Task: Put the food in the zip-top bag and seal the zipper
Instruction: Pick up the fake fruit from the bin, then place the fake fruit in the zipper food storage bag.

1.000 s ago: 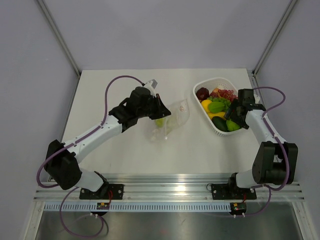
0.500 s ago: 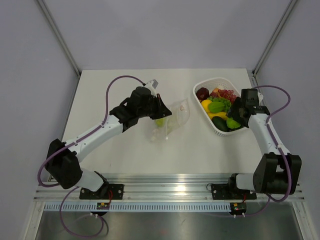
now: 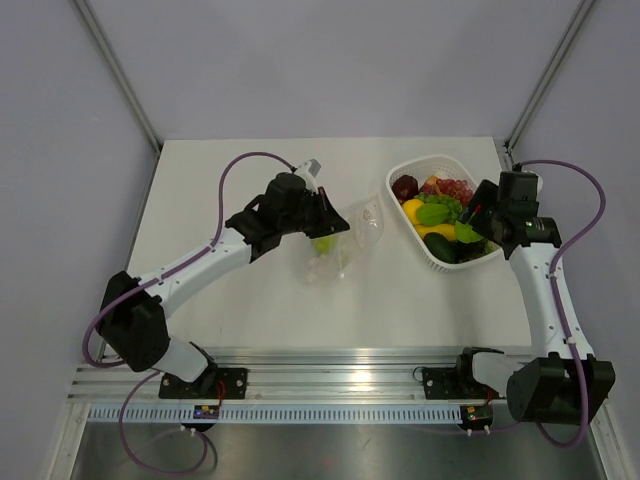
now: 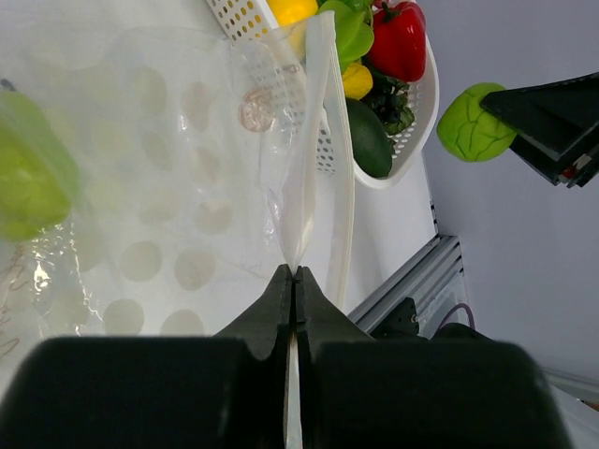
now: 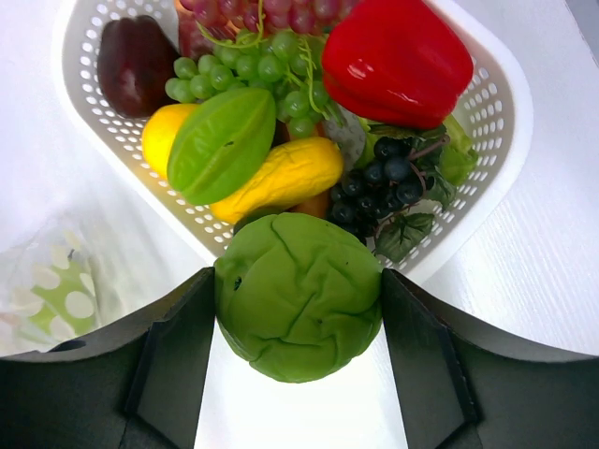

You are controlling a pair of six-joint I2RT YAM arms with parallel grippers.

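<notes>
Zip-top bag (image 3: pixel 345 240) lies about mid-desk, slightly right of centre, well apart from every edge. Its long axis runs diagonally from near-left to far-right, with the far-right end pointing at the basket (image 5: pixel 510 122). One yellow-green food piece (image 3: pixel 322 243) sits inside the bag, blurred and cut off at the left edge of the left wrist view. The left gripper (image 3: pixel 325 222) is at the bag's near-right long side with its fingers pressed together, pinching the bag's edge film between the tips. The zipper (image 4: pixel 347 187) runs as a pale strip away from those tips toward the basket. I cannot tell whether the mouth is parted or sealed; the film is clear and crinkly and its outline is hard to follow on the white desk (image 3: pixel 220 180). The basket sits near the desk's far-right corner, holding a red pepper (image 5: pixel 402 56), green grapes (image 5: pixel 271 84), a dark purple plum (image 5: pixel 136 65), a green star fruit (image 5: pixel 220 145), a yellow piece (image 5: pixel 281 178) and dark grapes (image 5: pixel 388 178); items lower in the pile are hidden. The right gripper (image 5: pixel 298 309) hangs over the basket's near rim, its fingers (image 5: pixel 178 346) spread wide and clamped on both sides of a round wrinkled green cabbage (image 5: pixel 298 295), which is clear of the basket. The cabbage blocks the rim beneath it.
</notes>
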